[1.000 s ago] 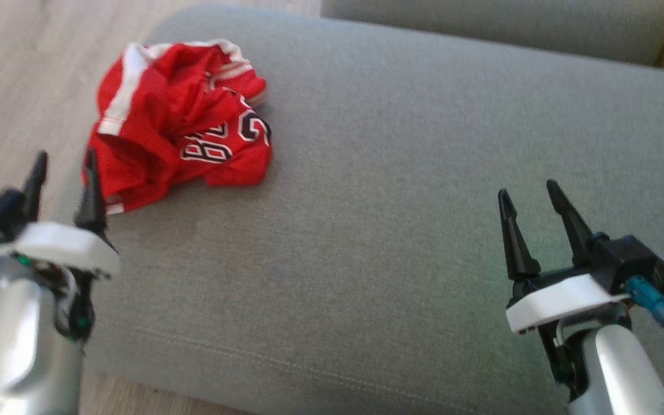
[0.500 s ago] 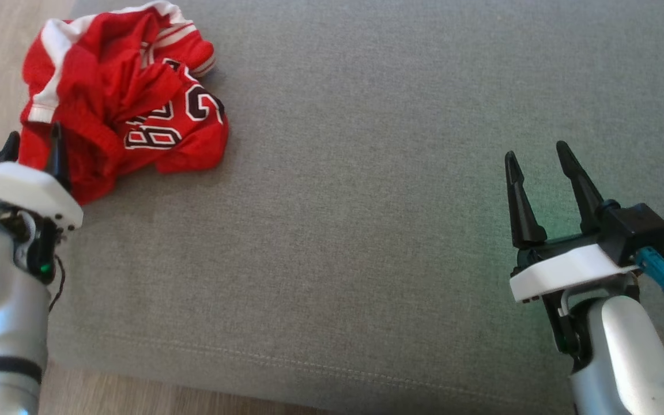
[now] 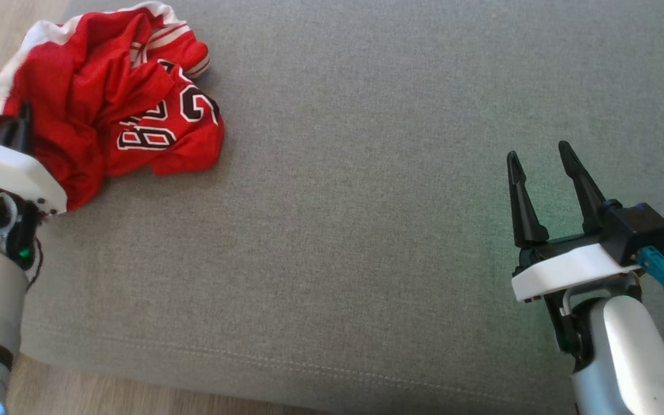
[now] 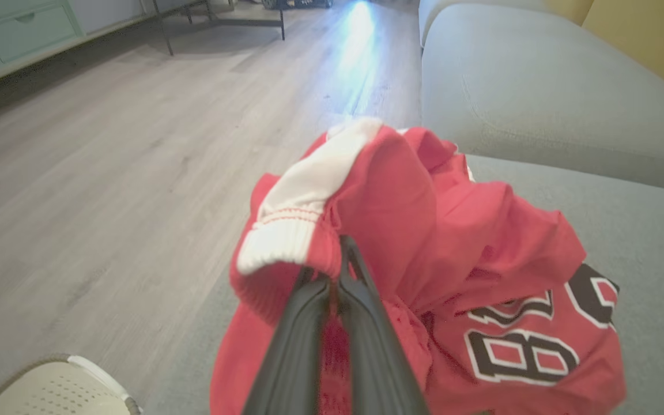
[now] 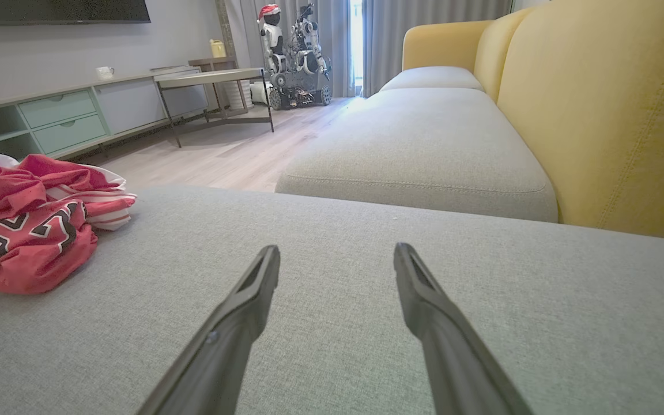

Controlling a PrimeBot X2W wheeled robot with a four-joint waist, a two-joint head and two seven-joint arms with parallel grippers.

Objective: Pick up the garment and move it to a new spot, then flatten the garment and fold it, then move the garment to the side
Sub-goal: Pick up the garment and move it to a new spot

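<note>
The garment [image 3: 107,98] is a crumpled red jersey with white trim and dark lettering, lying at the far left corner of the grey sofa cushion [image 3: 366,202]. My left gripper [image 3: 18,124] is shut on the garment's left edge; in the left wrist view its fingers [image 4: 332,300] pinch red cloth [image 4: 453,242] just under a white ribbed band. Far to the right, my right gripper [image 3: 545,173] hovers open above bare cushion. The right wrist view has the gripper [image 5: 338,259] with spread fingers and the garment [image 5: 26,230] at its left edge.
The cushion's left edge drops to a wooden floor [image 4: 107,144]. A second grey seat cushion [image 5: 418,138] and a yellow backrest [image 5: 614,115] lie beyond. A low cabinet [image 5: 61,115], a side table [image 5: 217,78] and another robot [image 5: 291,57] stand across the room.
My left gripper moved forward into the garment's left edge and closed on it; the cloth bunched up there. The head camera tilted down and shifted. The right gripper stayed open and moved slightly.
</note>
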